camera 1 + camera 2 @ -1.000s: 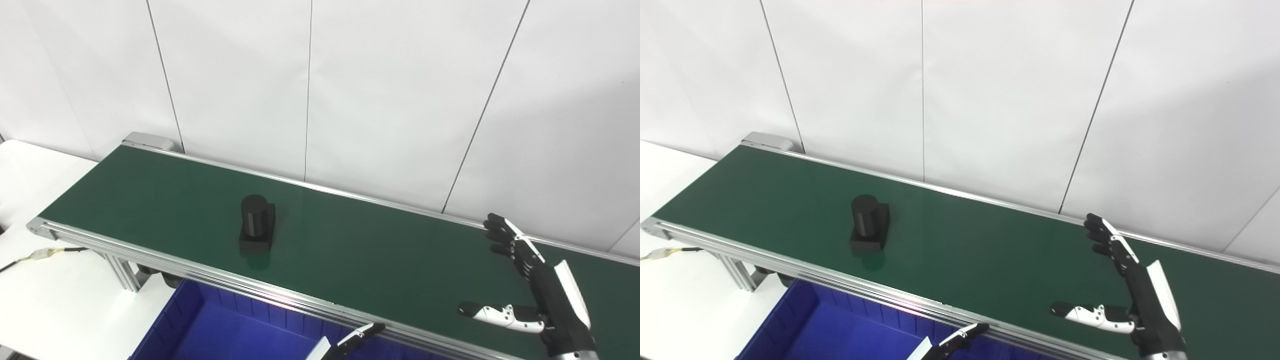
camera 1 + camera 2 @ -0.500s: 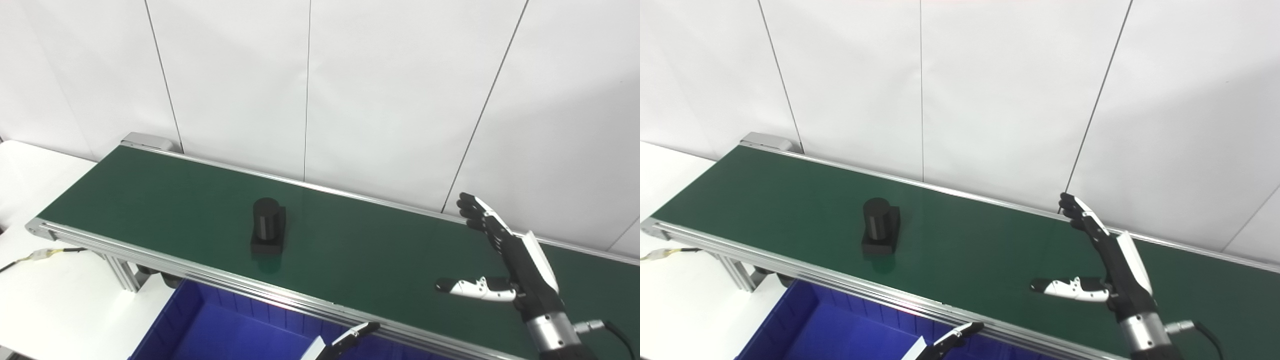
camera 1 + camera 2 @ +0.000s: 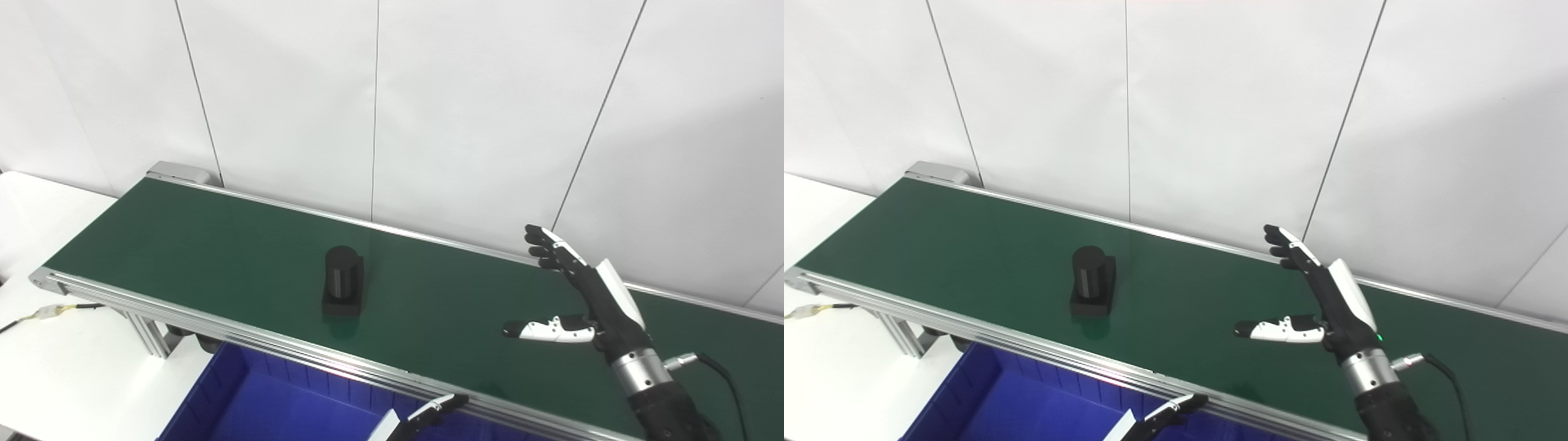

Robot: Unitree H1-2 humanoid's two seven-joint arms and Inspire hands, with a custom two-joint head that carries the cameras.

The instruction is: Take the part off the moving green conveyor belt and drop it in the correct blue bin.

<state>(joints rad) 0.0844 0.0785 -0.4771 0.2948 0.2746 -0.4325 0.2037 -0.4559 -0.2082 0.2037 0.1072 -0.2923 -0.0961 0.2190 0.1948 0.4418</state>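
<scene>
- Right hand (image 3: 591,300) is spread wide with nothing in it, fingers (image 3: 548,248) aimed up toward 11 o'clock and the thumb (image 3: 542,329) sticking out flat toward 9 o'clock. From my screen it hovers over the green conveyor belt (image 3: 202,245), at about 4 o'clock from frame centre.
- Black part (image 3: 343,289) is what I'm after: an upright cylinder on a squarish base, sitting on the belt near its front rail, roughly mid-frame. It's well apart from the right hand, off at the hand's 9 o'clock.
- Left hand (image 3: 1157,421) only just peeks in at 6 o'clock, a couple of fingertips over the near rail. I honestly can't tell how the rest of it is set.
- Blue bin (image 3: 245,398) sits below the belt's front rail, around 7 o'clock from the part. I only see one compartment's worth of it.
- White table (image 3: 55,367) at 8 o'clock has a small cable connector (image 3: 49,312) lying on it.
</scene>
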